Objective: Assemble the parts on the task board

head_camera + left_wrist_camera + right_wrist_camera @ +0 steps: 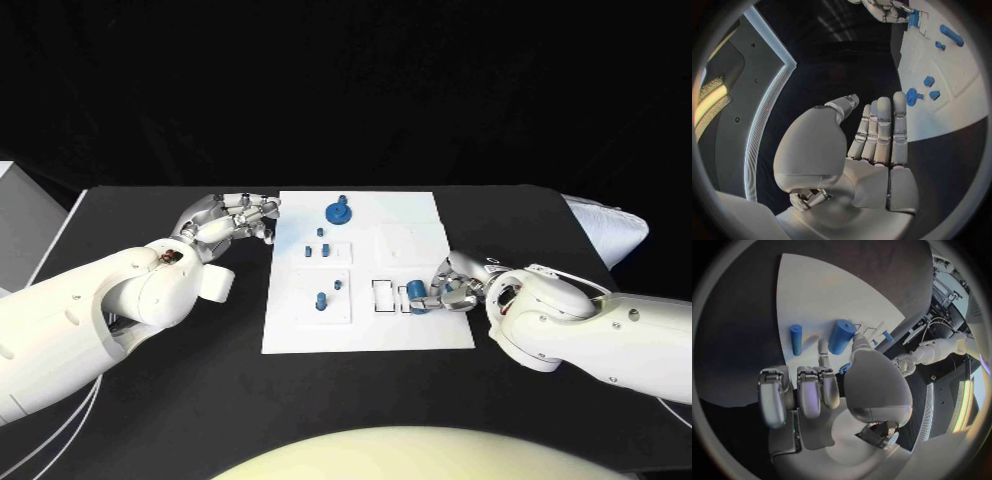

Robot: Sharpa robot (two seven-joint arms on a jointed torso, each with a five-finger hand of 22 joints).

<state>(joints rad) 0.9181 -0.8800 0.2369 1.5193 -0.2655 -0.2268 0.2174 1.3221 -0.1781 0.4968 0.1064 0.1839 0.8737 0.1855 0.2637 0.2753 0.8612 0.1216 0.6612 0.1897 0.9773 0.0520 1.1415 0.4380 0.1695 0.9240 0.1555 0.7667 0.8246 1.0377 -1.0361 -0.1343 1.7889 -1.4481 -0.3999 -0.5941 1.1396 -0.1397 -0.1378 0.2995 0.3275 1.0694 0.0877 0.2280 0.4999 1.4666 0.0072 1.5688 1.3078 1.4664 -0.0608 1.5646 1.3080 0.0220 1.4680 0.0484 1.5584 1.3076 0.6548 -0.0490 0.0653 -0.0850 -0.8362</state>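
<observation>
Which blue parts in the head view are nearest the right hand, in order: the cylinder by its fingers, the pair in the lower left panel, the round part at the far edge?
1. Cylinder, at the fingers of the right hand, on the task board beside the small white slots.
2. Pair in the lower left panel, mid-board.
3. Round part, at the far edge, closer to the left hand.

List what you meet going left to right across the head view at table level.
Left hand → task board → blue cylinder pinched by the right hand.
</observation>
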